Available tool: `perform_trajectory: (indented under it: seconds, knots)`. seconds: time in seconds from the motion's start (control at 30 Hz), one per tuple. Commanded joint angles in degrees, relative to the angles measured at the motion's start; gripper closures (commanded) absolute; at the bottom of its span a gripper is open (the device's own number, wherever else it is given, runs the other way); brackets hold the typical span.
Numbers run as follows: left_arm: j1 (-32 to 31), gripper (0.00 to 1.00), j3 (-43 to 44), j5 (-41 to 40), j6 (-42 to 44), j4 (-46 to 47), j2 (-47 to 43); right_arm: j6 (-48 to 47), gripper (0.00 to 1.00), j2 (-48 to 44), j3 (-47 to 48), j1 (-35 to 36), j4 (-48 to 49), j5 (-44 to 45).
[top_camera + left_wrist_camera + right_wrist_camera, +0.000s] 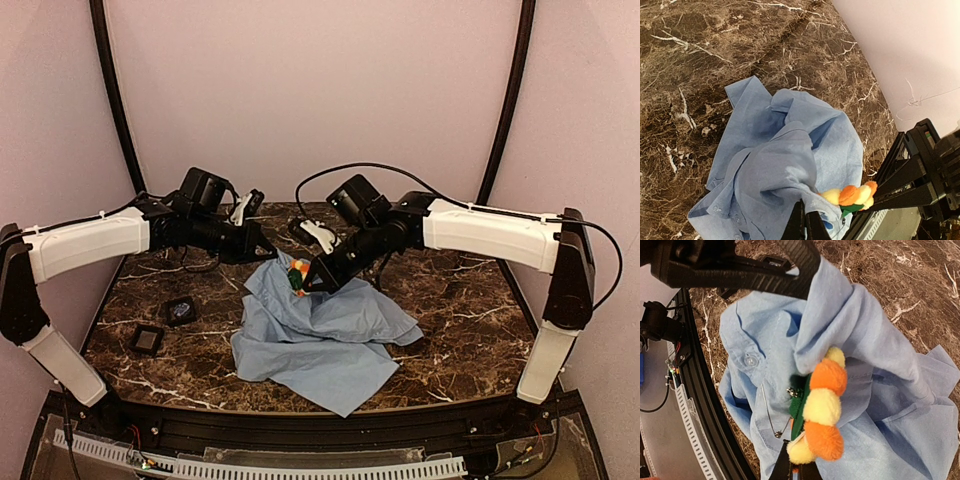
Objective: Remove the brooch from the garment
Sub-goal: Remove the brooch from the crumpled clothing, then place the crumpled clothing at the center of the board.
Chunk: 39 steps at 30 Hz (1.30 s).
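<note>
The right fingers (783, 469) are clenched on the lower edge of the brooch (822, 410), which rests against a raised fold of the garment (880, 340). The left fingers (796, 225) pinch that fold just beside the brooch. The rest of the garment lies crumpled on the bench (450, 290).

table (460, 300): dark marble | on it: garment (330, 345) (crumpled), two black square pads (180, 311)

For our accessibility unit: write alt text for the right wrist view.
The right gripper pinches an orange-and-yellow flower brooch against a bunched light blue shirt. The left gripper clamps the fabric above it, over a marble table.
</note>
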Motion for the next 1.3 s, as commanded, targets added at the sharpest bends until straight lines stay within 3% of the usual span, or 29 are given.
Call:
perform_trajectory:
  seconds: [0.0,0.53,0.83,1.03,1.1,1.2,1.23,1.27]
  knots:
    - [1.0,0.99,-1.3,-1.4,-1.6,4.8,-2.8,0.3,1.00,1.2,0.0,1.1,-2.2,0.2]
    - [5.7,0.99,-5.6,-14.3,-4.5,-2.5,-6.5,14.3,1.00,-6.7,-5.6,-5.3,11.3,-2.1]
    - [9.2,0.98,1.8,-20.7,-5.3,0.7,0.2,19.8,1.00,-10.2,-6.8,-9.3,18.4,-7.3]
    - [12.1,0.90,5.7,-20.2,0.6,-0.8,6.5,21.6,1.00,-11.9,-8.2,-10.3,20.8,-7.9]
    - [12.3,0.83,7.4,-20.0,2.7,-2.3,8.1,21.8,1.00,-12.1,-8.5,-10.3,21.0,-8.0]
    - [12.3,0.51,9.4,-20.8,4.4,-3.9,9.1,21.8,1.00,-12.5,-9.2,-10.4,22.1,-8.9]
    - [12.3,0.34,9.6,-21.6,4.6,-4.7,8.9,22.0,1.00,-12.6,-9.4,-10.4,22.6,-9.2]
    - [12.3,0.27,9.6,-24.5,4.6,-5.2,8.2,22.1,1.00,-12.7,-9.5,-10.4,22.9,-9.4]
